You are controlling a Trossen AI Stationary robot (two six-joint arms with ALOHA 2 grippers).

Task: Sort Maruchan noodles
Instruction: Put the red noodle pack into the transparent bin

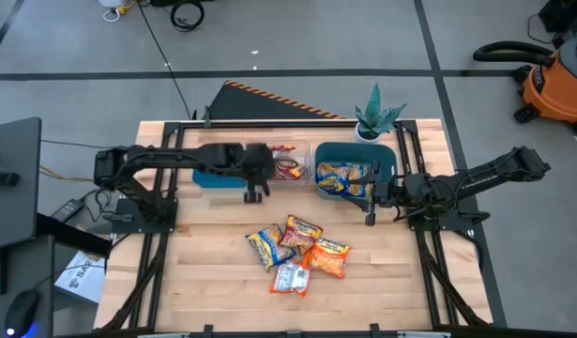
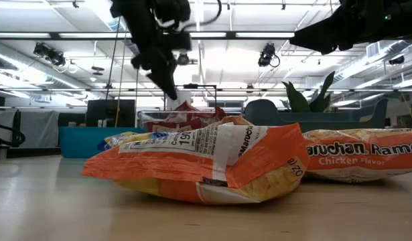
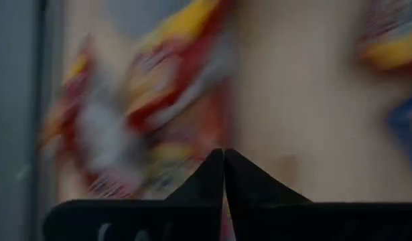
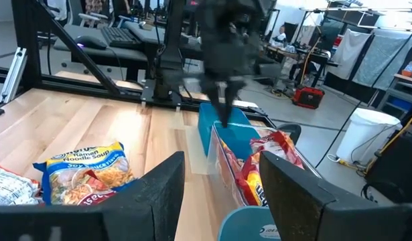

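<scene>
Several Maruchan noodle packets lie in a loose pile mid-table: a yellow-and-blue one (image 1: 266, 246), a dark red one, an orange one (image 1: 303, 230) (image 1: 330, 256) and a silvery-white one (image 1: 290, 279). Red packets (image 1: 286, 169) lie in a clear bin (image 1: 290, 148). Yellow packets (image 1: 342, 176) lie in a teal bin (image 1: 356, 150). My left gripper (image 1: 254, 192) (image 3: 224, 157) slants down at the clear bin's near left corner, fingertips together, nothing visible between them. My right gripper (image 1: 371, 201) (image 4: 222, 201) stands open and level over the teal bin.
A second teal bin (image 1: 213, 178) sits left of the clear bin, mostly under my left arm. A potted plant (image 1: 377, 117) stands behind the right teal bin. Bare wood lies left and right of the pile (image 2: 199, 161).
</scene>
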